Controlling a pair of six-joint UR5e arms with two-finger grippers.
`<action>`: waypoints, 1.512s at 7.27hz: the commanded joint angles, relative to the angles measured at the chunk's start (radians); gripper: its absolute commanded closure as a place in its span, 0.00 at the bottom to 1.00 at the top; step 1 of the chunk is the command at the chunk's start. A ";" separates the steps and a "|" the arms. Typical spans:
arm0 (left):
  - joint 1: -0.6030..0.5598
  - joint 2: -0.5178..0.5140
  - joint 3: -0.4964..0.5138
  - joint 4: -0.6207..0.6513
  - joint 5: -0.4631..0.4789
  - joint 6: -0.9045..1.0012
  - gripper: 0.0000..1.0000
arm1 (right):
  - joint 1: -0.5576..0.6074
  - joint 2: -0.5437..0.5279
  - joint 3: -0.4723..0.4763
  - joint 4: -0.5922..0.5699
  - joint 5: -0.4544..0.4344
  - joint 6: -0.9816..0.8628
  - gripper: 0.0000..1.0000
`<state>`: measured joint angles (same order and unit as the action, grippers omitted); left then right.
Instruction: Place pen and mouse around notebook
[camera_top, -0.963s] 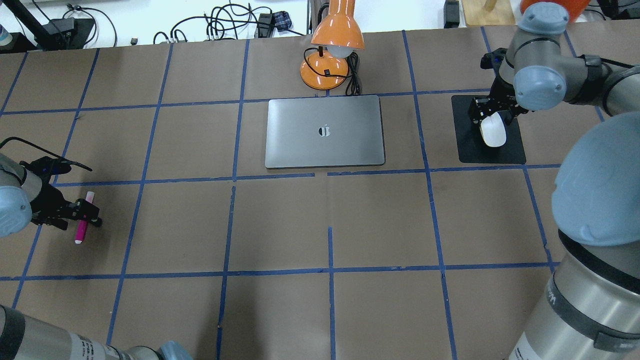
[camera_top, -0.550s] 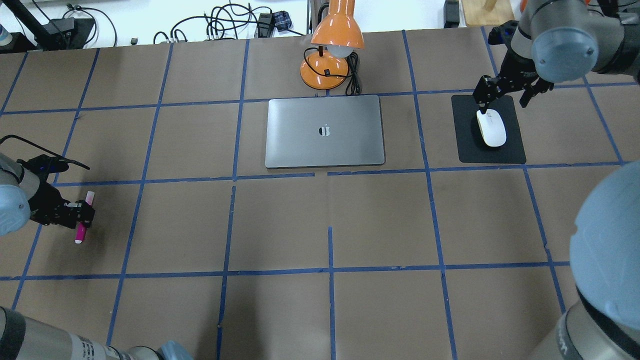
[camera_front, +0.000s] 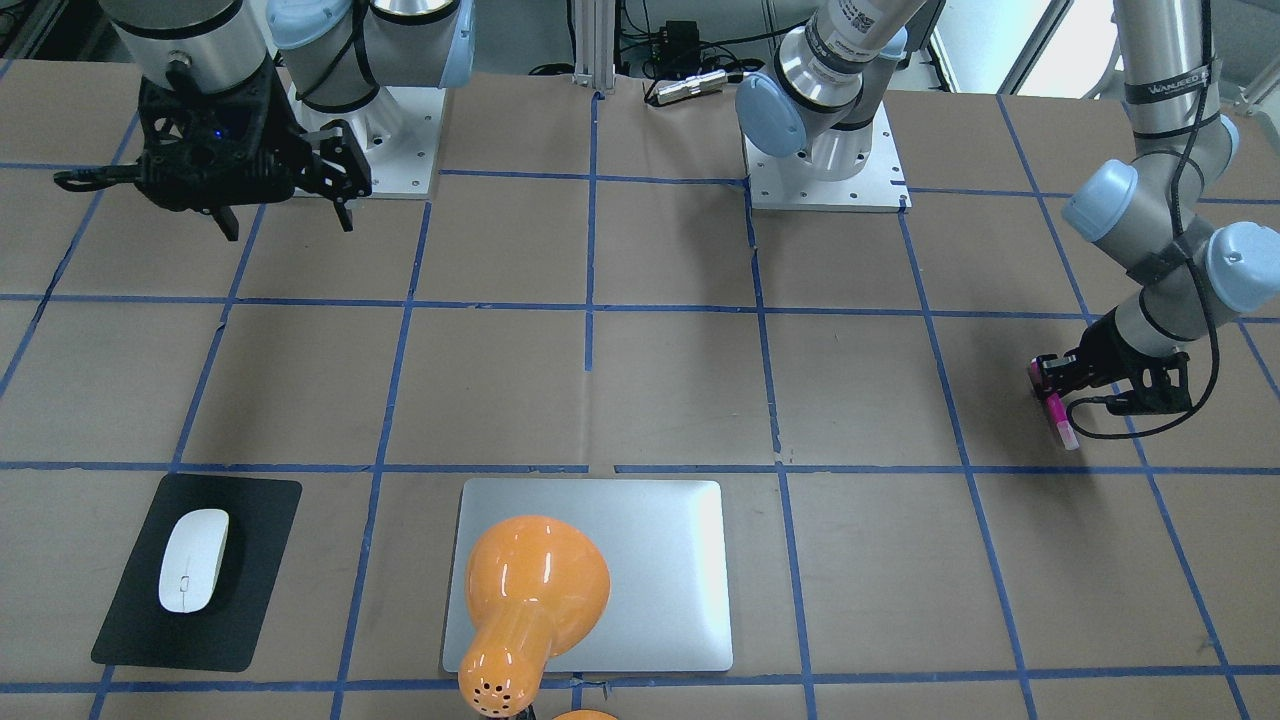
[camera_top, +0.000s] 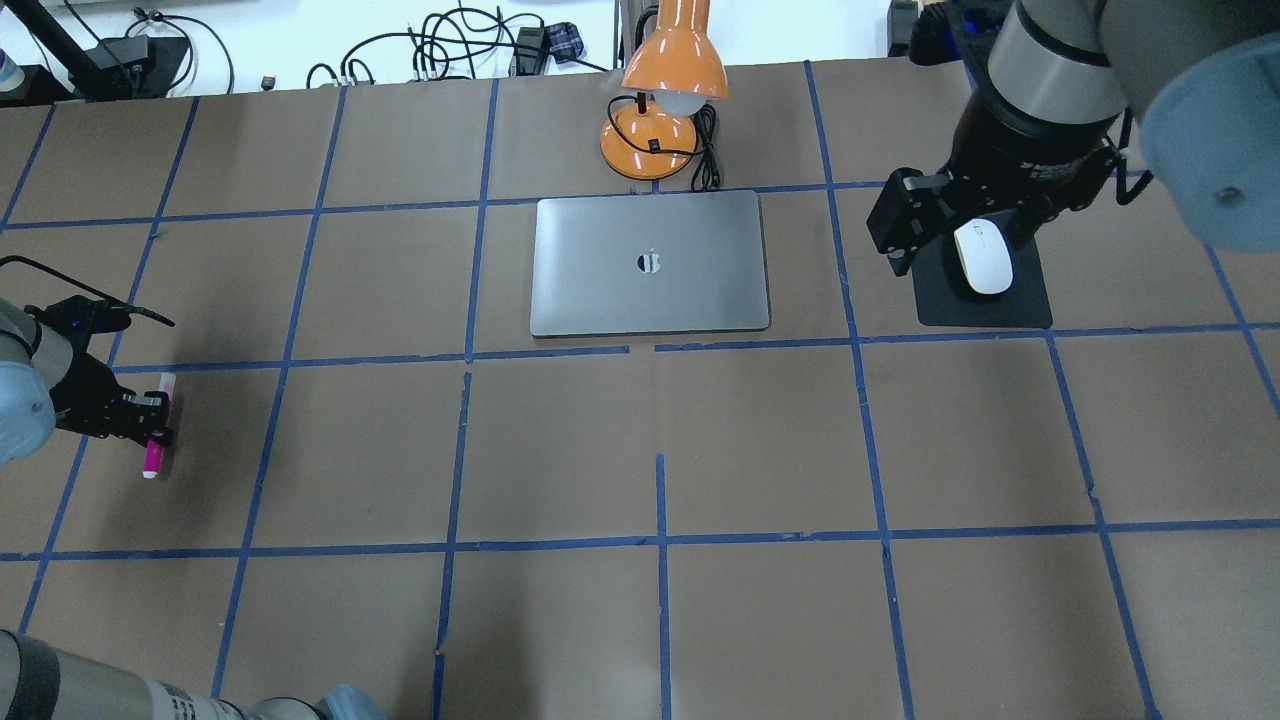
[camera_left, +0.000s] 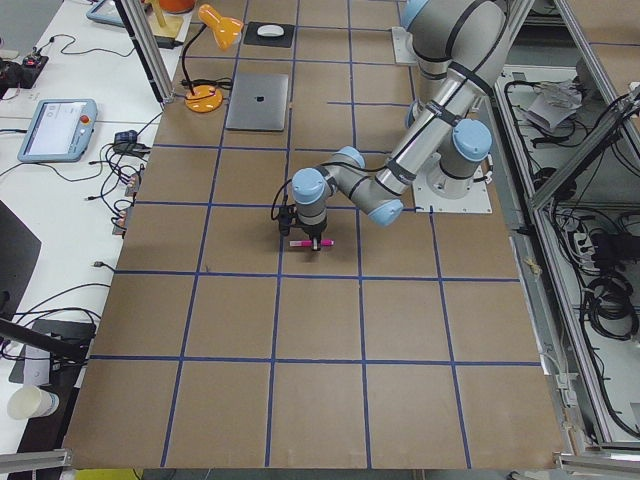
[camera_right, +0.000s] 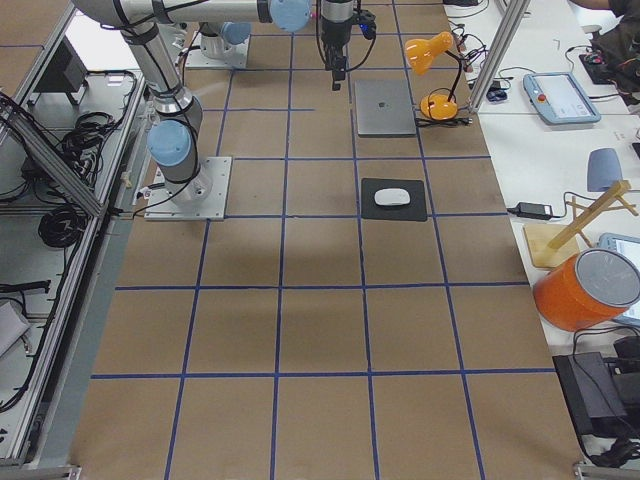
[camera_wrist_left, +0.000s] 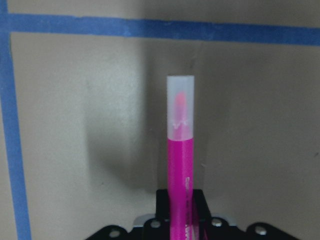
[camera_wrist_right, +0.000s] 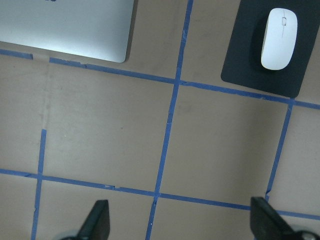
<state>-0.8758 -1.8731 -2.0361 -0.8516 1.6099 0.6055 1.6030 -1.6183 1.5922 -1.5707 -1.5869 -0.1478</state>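
The magenta pen (camera_top: 155, 440) with its pale cap sits at the table's far left, and my left gripper (camera_top: 150, 425) is shut on its middle. The left wrist view shows the pen (camera_wrist_left: 180, 165) sticking out from between the fingers over the brown paper. A white mouse (camera_top: 985, 258) lies on a black mat (camera_top: 985, 305) to the right of the silver notebook (camera_top: 650, 262). My right gripper (camera_front: 285, 200) hangs open, high above the table and holding nothing. Its wrist view looks down on the mouse (camera_wrist_right: 279, 39) and a corner of the notebook (camera_wrist_right: 70, 25).
An orange desk lamp (camera_top: 665, 100) stands just behind the notebook, its cord beside the base. In the front-facing view the lamp head (camera_front: 530, 590) hides part of the notebook (camera_front: 660, 560). Blue tape lines cross the brown paper table cover. Cables lie beyond the far edge.
My right gripper has let go of the mouse and risen well above the mat, open. My left gripper has closed on the pen.
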 joint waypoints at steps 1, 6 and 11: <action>-0.128 0.054 0.002 -0.055 -0.010 -0.326 1.00 | 0.003 0.056 -0.055 -0.026 -0.016 0.005 0.00; -0.642 0.149 0.007 -0.074 -0.090 -1.491 1.00 | 0.015 0.078 -0.061 -0.012 -0.046 0.083 0.00; -1.035 0.019 0.031 0.098 -0.139 -2.355 1.00 | 0.006 0.119 -0.109 0.074 0.030 0.085 0.00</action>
<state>-1.8382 -1.8095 -2.0111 -0.8238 1.4764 -1.5735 1.6120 -1.5046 1.4820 -1.5020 -1.5570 -0.0561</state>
